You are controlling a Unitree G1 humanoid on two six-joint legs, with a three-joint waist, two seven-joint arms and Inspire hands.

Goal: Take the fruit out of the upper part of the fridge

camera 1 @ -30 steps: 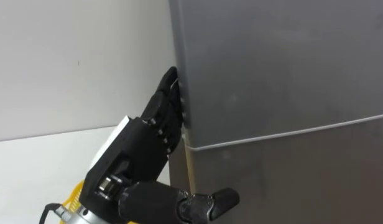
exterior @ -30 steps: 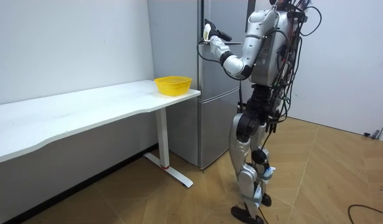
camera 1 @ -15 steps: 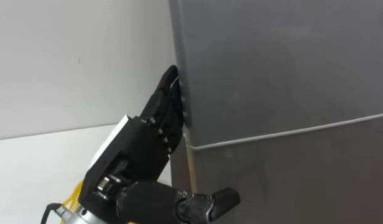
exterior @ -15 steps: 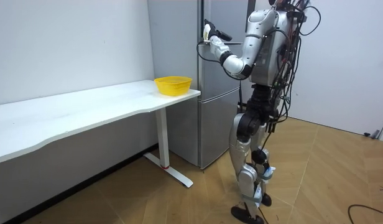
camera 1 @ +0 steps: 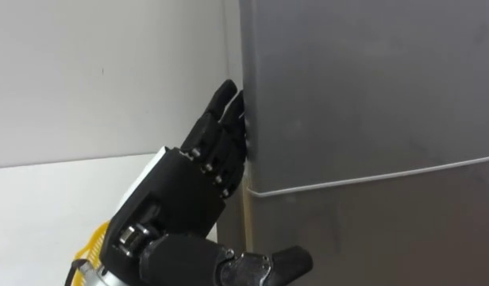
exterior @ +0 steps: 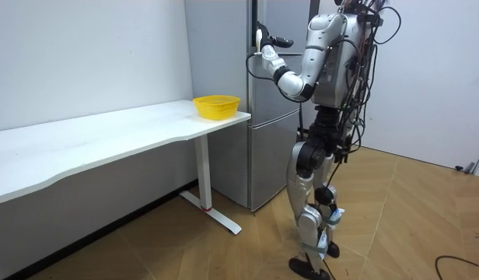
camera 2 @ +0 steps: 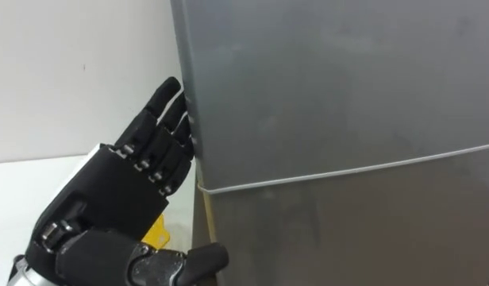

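Left hand point(camera 1: 185, 187) at fridge door point(camera 1: 371, 87) edge

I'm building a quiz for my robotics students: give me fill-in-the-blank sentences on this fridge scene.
The left hand reaches the edge of the ___ fridge door. That door is ___. The bowl on the white table is ___.
Missing words: upper; closed; yellow.
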